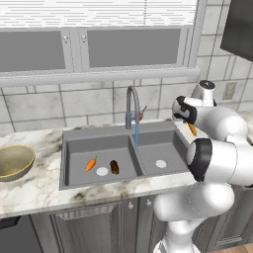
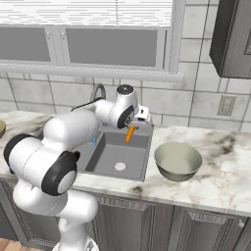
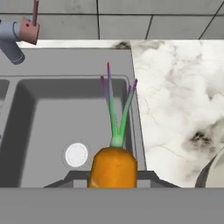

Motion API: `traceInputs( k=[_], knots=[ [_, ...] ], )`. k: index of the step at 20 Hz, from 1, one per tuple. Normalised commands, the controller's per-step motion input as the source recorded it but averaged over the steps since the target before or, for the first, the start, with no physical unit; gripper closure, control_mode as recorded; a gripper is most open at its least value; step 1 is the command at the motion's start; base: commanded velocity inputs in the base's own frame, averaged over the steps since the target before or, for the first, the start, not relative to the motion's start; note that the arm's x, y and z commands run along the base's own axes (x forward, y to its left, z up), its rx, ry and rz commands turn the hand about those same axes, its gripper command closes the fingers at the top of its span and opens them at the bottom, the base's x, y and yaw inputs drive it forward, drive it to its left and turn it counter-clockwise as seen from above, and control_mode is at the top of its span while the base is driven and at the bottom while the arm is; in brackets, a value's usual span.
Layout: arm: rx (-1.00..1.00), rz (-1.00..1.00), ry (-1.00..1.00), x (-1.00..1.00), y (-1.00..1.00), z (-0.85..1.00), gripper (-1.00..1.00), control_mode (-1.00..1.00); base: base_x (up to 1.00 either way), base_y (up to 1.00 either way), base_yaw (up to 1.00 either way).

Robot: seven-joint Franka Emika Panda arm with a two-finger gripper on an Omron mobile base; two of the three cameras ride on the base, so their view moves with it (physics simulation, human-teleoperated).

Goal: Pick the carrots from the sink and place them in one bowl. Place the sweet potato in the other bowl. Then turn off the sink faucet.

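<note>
One carrot hangs clamped in the claw above the sink's right basin, near its right rim. The second carrot and the sweet potato lie in the left basin. Both bowls stand empty on the worktop: the grey bowl right of the sink, the tan-gold bowl left. Water runs from the faucet.

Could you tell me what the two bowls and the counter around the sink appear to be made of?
The grey bowl looks like brushed metal: dull grey sheen outside, greenish-grey inside. The tan bowl looks wooden, dark outside and tan-gold within, though glazed ceramic is possible. The counter reads as polished marble: white with grey and dark veining.
</note>
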Motion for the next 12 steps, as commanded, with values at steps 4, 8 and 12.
traceInputs(
  k=[4, 8, 12],
  knots=[
    [0.00, -0.03, 0.00, -0.06, -0.33, 0.00, 1.00, -1.00, 0.00, 0.00, 0.00],
    [0.00, -0.02, 0.00, -0.05, -0.40, 0.00, 1.00, -1.00, 0.00, 0.00, 0.00],
    [0.00, -0.02, 0.00, 0.00, -0.46, 0.00, 1.00, -1.00, 0.00, 0.00, 0.00]
  ],
)
